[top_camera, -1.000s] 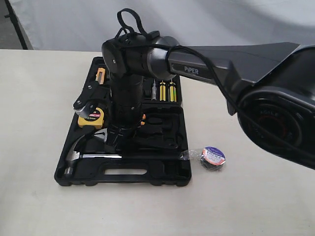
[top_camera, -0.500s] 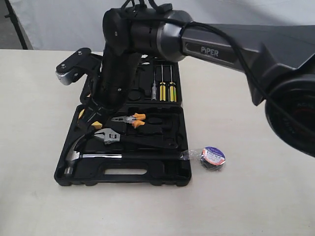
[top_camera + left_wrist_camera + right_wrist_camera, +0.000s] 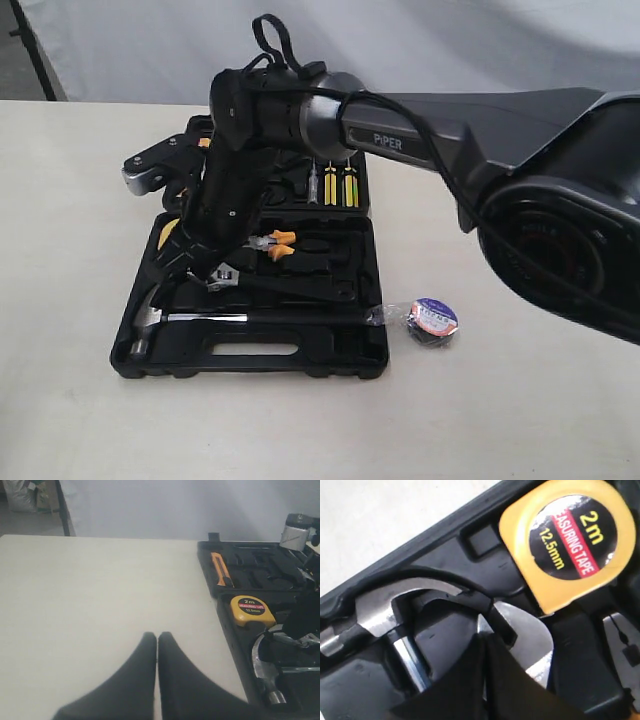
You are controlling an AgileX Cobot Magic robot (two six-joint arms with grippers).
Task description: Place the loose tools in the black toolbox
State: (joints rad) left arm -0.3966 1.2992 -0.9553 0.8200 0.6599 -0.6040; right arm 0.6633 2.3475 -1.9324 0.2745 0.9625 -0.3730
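Lying crosswise in toolbox (image 3: pixel 250 366), hammer (image 3: pixel 205 318), head toward exterior view's left, right pincer (image 3: pixel 484 641) pinched together.

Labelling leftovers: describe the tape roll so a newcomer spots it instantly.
In the exterior view, find the open black toolbox on the pale table. Beside its near right corner, on the tabletop, lies the tape roll: a black ring with a blue-and-white label, the only tool outside the case.
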